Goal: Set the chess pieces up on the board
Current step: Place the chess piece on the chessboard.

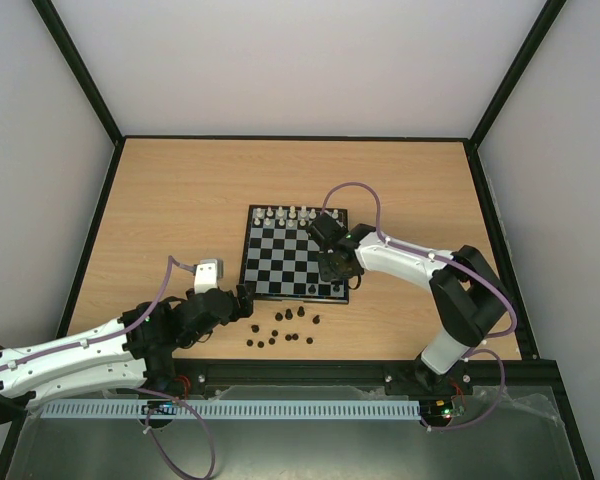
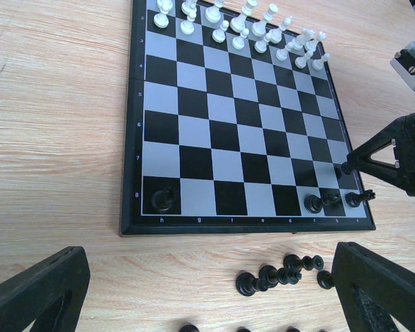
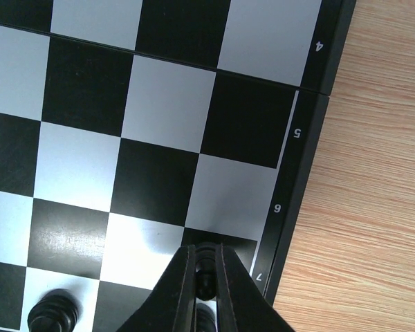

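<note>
R gripper (image 3: 204,257) pinches black piece (image 3: 205,274) just above board (image 3: 299,173), row-7 edge sq.

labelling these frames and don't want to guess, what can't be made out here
- Right wrist: the kind of black piece pinched in the right jaws; they cover most of it.
- Top view: the kinds of the loose black pieces on the table; too small.
- Left wrist: about four further pieces in front of the chessboard; cut off by the bottom edge.
</note>
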{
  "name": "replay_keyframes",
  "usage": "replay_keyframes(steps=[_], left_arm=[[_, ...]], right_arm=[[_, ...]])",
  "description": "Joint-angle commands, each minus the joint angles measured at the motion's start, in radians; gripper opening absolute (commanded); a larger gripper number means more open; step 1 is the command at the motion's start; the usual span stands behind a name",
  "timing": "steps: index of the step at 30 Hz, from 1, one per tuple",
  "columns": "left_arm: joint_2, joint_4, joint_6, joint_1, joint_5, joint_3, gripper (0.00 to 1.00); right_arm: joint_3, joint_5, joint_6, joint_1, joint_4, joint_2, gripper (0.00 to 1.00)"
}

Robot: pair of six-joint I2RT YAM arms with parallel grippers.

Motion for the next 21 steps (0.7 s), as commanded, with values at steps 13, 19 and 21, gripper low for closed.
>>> replay_keyframes(steps=[13, 19, 21], left_arm=[[0.002, -0.013, 0.004, 0.004, -0.012, 0.000, 0.99], [0.006, -0.011, 0.002, 0.004, -0.007, -0.001, 0.99], [0.007, -0.011, 0.003, 0.005, -0.007, 0.001, 0.99]], right_arm=[[-0.032, 0.004, -0.006, -0.009, -0.027, 0.009, 0.10], [-0.036, 0.003, -0.006, -0.008, -0.021, 0.004, 0.17], [-0.032, 0.004, -0.006, -0.008, -0.024, -0.002, 0.20]])
